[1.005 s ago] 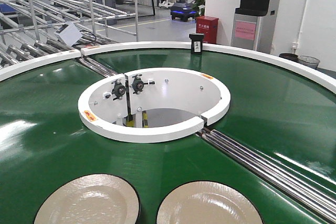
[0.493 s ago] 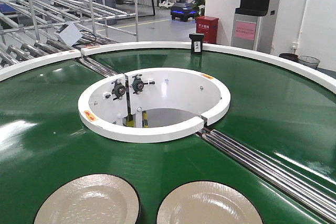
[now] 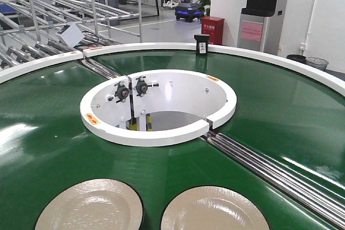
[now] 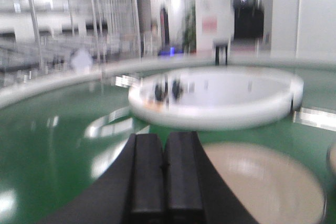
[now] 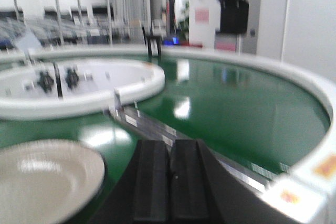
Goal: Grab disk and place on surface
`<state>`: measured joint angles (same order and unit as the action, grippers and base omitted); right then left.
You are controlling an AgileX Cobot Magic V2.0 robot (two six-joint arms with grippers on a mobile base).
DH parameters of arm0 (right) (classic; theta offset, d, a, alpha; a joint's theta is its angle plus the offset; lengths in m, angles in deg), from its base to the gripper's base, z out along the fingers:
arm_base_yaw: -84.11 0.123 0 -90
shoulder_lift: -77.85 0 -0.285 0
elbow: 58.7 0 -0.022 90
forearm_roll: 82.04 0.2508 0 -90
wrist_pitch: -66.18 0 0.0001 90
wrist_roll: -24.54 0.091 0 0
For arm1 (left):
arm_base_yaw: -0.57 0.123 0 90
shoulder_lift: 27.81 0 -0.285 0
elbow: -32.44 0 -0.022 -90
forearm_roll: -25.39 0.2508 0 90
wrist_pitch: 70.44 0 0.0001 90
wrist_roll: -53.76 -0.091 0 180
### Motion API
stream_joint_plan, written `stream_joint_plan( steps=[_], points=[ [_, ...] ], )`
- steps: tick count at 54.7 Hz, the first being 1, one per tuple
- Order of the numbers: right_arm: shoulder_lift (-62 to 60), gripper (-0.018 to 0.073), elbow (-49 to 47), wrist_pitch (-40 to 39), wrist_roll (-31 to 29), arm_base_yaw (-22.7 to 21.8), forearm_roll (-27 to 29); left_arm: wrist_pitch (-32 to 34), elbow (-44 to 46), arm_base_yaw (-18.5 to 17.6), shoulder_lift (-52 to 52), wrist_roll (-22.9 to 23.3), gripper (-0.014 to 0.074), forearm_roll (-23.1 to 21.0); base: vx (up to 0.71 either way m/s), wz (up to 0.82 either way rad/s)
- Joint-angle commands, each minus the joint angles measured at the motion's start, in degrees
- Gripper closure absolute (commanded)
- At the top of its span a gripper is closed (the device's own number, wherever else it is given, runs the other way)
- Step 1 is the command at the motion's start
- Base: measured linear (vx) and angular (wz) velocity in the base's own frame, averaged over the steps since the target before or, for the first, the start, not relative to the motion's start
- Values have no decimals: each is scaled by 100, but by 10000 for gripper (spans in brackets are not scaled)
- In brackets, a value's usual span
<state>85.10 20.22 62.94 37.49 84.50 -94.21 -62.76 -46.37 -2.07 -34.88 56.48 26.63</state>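
Two cream disks lie on the glossy green conveyor belt (image 3: 48,133) at the near edge of the front view, a left disk (image 3: 89,206) and a right disk (image 3: 213,209). Neither gripper shows in that view. In the left wrist view my left gripper (image 4: 165,153) is shut and holds nothing, with a disk (image 4: 262,182) on the belt just to its right. In the right wrist view my right gripper (image 5: 169,156) is shut and holds nothing, with a disk (image 5: 42,179) on the belt to its left. The grey metal tabletop is out of view.
A white inner ring (image 3: 156,133) surrounds the belt's central hole. A strip of metal rollers (image 3: 269,171) crosses the belt at the right. A white outer rim (image 3: 302,65) borders the belt, with a small black device (image 3: 201,44) on it. Metal racks (image 3: 54,4) stand behind.
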Motion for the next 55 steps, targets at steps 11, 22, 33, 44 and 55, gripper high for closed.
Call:
stream_joint_plan(
  steps=[11,22,33,44,55],
  points=[
    [399,568,-2407,-482,-261,-6,-102,-4,2436,-27,-618,-371,595,-12,0,0],
    [2283,568,-4184,-155,-747,-6,-102,-440,4316,-27,-2772,-574,595,-12,0,0],
    [3847,568,-4527,-452,-682,-6,-72,-336,4974,-34,-4510,-541,595,-12,0,0],
    [4615,566,-4507,-436,-682,-6,-39,-274,4991,-39,-5203,-226,584,-12,0,0],
    [4581,504,-4507,-438,-682,-6,41,-274,4991,-51,-5257,-154,491,-12,0,0]
  ],
)
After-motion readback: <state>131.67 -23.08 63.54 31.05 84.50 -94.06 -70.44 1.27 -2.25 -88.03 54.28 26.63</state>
